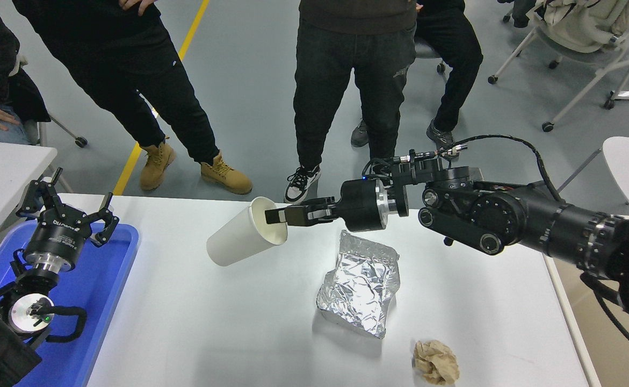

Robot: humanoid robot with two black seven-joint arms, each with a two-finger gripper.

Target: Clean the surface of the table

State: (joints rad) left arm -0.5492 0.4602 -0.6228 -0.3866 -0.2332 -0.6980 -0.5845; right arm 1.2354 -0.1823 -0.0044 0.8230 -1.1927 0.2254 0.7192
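While tipped sideways, the paper cup (239, 239) hangs pinched by the right gripper (276, 216).

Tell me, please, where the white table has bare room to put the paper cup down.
The widest bare patch of the table surface lies between the blue tray and the foil wrapper. A second runs along the far edge, left of the paper cup held in the right claw. The near right is crowded by the foil and crumpled brown paper. The left claw is parked over the tray.
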